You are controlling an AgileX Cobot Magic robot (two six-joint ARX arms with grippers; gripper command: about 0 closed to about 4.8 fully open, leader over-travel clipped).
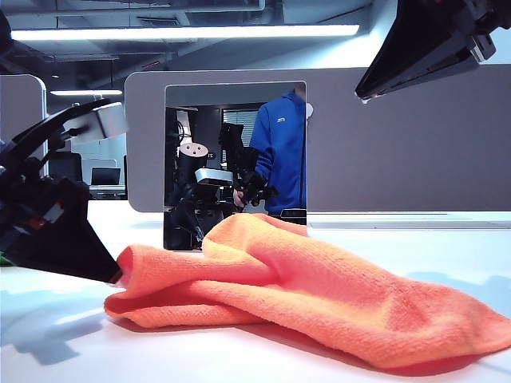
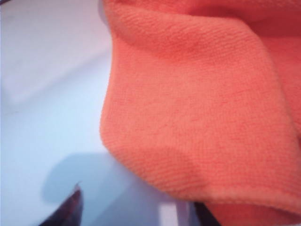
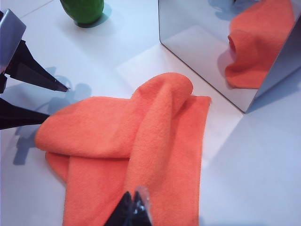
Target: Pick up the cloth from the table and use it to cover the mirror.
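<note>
Broad white bench (image 1: 447, 247) under everything. Grey partition wall (image 1: 399, 144) standing behind the mirror. Mirror (image 1: 235, 163) upright at mid-bench, reflecting the robot's arms and a figure in blue; in the right wrist view, reflecting the orange fabric instead.

Orange cloth (image 1: 303, 287) crumpled flat on the bench directly in front of the mirror, near edge folded over on itself, one raised fold reaching close to the mirror's foot; not lifted anywhere. Fuzzy weave plain in the left wrist view, filling most of it.

Left claw (image 3: 44, 101) low at the cloth's edge on the side away from the mirror, dark fingers (image 1: 76, 251) spread wide, one tip touching or nearly touching the fabric's folded rim, the other just above the bench beside it. Nothing gripped between them. Two blurred fingertips (image 2: 70, 207) caught in the left wrist view, one over the bare bench just beside the cloth, the other at its edge.

Right claw (image 3: 134, 209) held over the cloth on the far side from the mirror, fingers pressed together to a single point, holding nothing. Seen from the exterior camera as a dark wedge (image 1: 431, 48) high above the cloth, well clear of it.

Green apple (image 3: 83, 10) on the bench well to the left of the mirror, well apart from the cloth, only partly in view.
</note>
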